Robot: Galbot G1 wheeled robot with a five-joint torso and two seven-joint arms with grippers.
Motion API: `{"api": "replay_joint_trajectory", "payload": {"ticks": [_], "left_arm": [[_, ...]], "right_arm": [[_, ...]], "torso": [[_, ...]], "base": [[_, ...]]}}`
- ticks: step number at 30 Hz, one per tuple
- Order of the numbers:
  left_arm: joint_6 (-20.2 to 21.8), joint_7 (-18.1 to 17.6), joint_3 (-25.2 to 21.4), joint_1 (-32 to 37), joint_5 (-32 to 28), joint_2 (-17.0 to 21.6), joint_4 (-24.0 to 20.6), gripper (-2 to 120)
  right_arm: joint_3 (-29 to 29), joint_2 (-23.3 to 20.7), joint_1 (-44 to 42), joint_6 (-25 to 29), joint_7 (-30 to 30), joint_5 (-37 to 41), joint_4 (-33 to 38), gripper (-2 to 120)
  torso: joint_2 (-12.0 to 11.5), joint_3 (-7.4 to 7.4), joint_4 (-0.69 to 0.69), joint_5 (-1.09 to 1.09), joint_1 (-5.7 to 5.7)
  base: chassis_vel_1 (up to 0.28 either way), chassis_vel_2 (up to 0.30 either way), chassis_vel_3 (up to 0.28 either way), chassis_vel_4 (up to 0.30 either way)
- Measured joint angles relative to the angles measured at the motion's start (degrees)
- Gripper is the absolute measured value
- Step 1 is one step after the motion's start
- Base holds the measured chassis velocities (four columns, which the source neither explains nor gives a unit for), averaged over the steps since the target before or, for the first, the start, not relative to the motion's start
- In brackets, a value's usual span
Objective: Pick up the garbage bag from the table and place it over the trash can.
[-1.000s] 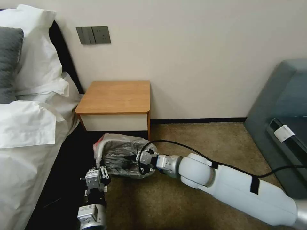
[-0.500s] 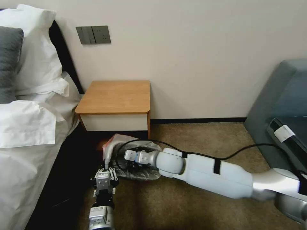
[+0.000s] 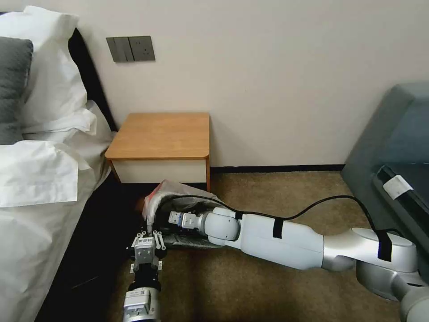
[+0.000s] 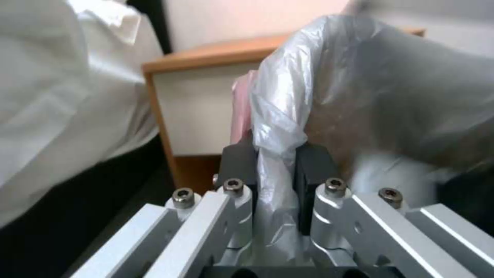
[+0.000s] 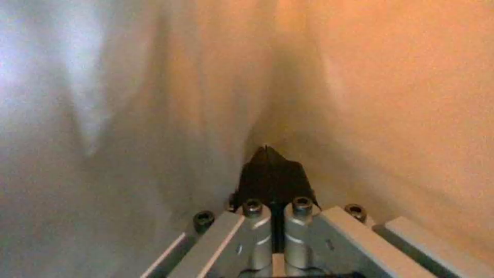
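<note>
Garbage bag (image 3: 178, 201): held up off the carpet (image 3: 277, 197) before the table (image 3: 161, 136), hanging from the left gripper, the trash can itself hidden; left gripper (image 4: 274, 162): at the bag's near-left edge, fingers clamped on a gathered fold of plastic; right gripper (image 5: 271, 170): reached inside the bag's mouth, fingers pressed together, film on all sides.

bare carpet (image 3: 286, 192) rightward, bed (image 3: 35, 214) and table (image 3: 161, 136) crowding left
</note>
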Motion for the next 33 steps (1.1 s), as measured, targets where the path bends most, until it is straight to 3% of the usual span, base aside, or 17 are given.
{"api": "replay_joint_trajectory", "payload": {"ticks": [7, 13, 15, 19, 23, 24, 27, 28, 30, 31, 33], "left_arm": [[2.5, -1.5, -1.3, -1.2, -5.8, 0.0, 0.5, 11], [5.3, -2.7, -2.6, -2.1, -11.7, 0.0, 0.5, 11], [6.7, -3.1, -2.7, -2.0, -15.6, 0.0, 0.1, 11], [8.2, -3.2, -2.7, -1.9, -19.1, 0.1, -0.5, 11], [14.8, -3.4, -2.4, -2.1, -31.6, 0.8, -2.2, 11], [14.8, -3.4, -2.4, -2.1, -31.6, 0.8, -2.2, 11], [18.0, -1.5, -3.8, -2.4, -39.2, 1.8, -2.1, 11], [18.0, -1.5, -3.8, -2.4, -39.2, 1.8, -2.1, 11], [20.3, 0.5, -4.3, -2.4, -42.6, 2.3, -2.1, 11], [20.3, 0.5, -4.3, -2.4, -42.6, 2.3, -2.1, 11], [22.7, 2.0, -4.4, -2.3, -43.7, 2.9, -1.9, 11]], "right_arm": [[4.3, -7.3, -3.8, 0.5, -0.1, 0.4, 11.9, 0], [11.5, -13.5, -12.3, 2.4, -2.2, -2.8, 21.0, 0], [16.3, -17.5, -16.4, 4.8, -3.4, -4.5, 25.8, 0], [19.9, -20.8, -18.9, 6.4, -3.6, -5.0, 29.2, 0], [28.6, -25.8, -26.1, 9.1, 1.4, -4.1, 36.0, 0], [28.6, -25.8, -26.1, 9.1, 1.4, -4.1, 36.0, 0], [41.5, -23.6, -39.7, 11.0, 3.9, -3.9, 39.6, 14], [41.5, -23.6, -39.7, 11.0, 3.9, -3.9, 39.6, 14], [50.8, -19.4, -49.1, 14.4, 5.1, -4.2, 39.0, 25], [50.8, -19.4, -49.1, 14.4, 5.1, -4.2, 39.0, 25], [56.6, -15.3, -56.4, 17.0, 5.9, -4.5, 37.5, 35]], "torso": [[0.0, 0.0, 0.0, 0.02, 0.0], [0.0, -0.01, -0.01, 0.02, 0.0], [0.0, -0.01, -0.01, 0.02, 0.0], [0.0, -0.01, -0.01, 0.02, 0.0], [0.0, 0.0, -0.01, 0.01, 0.0], [0.0, 0.0, -0.01, 0.01, 0.0], [0.0, -0.01, -0.02, 0.04, 0.0], [0.0, -0.01, -0.02, 0.04, 0.0], [0.0, -0.01, 0.0, -0.01, 0.0], [0.0, -0.01, 0.0, -0.01, 0.0], [0.0, -0.01, -0.01, 0.03, 0.0]], "base": [[0.0, 0.0, 0.0, 0.0], [0.0, 0.0, 0.0, 0.0], [0.0, 0.0, 0.0, 0.0], [0.0, 0.0, 0.0, 0.0], [0.0, 0.0, 0.0, 0.0], [0.0, 0.0, 0.0, 0.0], [0.0, 0.0, 0.0, 0.0], [0.0, 0.0, 0.0, 0.0], [0.0, 0.0, 0.0, 0.0], [0.0, 0.0, 0.0, 0.0], [0.0, 0.0, 0.0, 0.0]]}}
